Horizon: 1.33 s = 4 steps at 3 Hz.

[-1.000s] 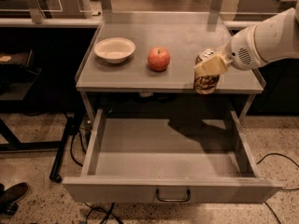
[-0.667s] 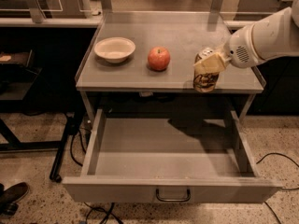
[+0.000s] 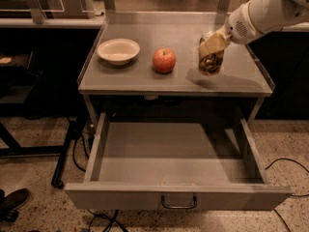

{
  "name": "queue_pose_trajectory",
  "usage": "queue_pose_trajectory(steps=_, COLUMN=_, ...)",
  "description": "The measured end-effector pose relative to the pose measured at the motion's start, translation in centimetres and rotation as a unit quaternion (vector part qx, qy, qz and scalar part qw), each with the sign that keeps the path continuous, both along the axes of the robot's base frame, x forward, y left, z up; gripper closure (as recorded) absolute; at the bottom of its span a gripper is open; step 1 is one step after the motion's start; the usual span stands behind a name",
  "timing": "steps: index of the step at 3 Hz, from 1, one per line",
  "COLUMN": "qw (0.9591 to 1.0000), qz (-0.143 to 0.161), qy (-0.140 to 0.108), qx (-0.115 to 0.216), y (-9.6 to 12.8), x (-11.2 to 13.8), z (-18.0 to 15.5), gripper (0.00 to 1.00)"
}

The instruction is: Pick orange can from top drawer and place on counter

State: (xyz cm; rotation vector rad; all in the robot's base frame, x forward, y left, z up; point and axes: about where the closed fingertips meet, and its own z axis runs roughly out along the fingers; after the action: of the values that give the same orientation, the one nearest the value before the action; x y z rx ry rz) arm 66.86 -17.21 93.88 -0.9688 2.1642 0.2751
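Observation:
The orange can (image 3: pixel 211 62) is upright at the right side of the counter (image 3: pixel 145 79), to the right of the apple. My gripper (image 3: pixel 212 43) comes in from the upper right on a white arm and is shut on the can's top part; the can's base is a little above the counter surface. The top drawer (image 3: pixel 176 156) is pulled fully open below the counter and holds nothing that I can see. Its wire handle (image 3: pixel 179 203) is on the front panel.
A red apple (image 3: pixel 164 60) sits mid-counter and a white bowl (image 3: pixel 118 50) at the left. The counter has raised rims at the sides and back. Cables lie on the floor at left and right. A dark table stands to the left.
The gripper has carried the can up and back, from over the counter's front edge to farther in on the right side of the counter.

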Motion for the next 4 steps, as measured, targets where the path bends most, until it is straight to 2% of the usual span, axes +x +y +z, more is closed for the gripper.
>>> queue_pose_trajectory(steps=1, qw=0.9999, qz=0.003, qy=0.006, qx=-0.015, y=-0.3, x=2.6, z=0.6, gripper=1.00)
queue_pose_trajectory(steps=3, qw=0.9982, qz=0.003, qy=0.051, qx=-0.031, y=-1.6, x=5.2, z=-2.7, gripper=1.00)
queue_pose_trajectory(steps=4, qw=0.9979, qz=-0.006, qy=0.063, qx=-0.013, y=-3.3, x=5.6, z=-4.0, gripper=1.00)
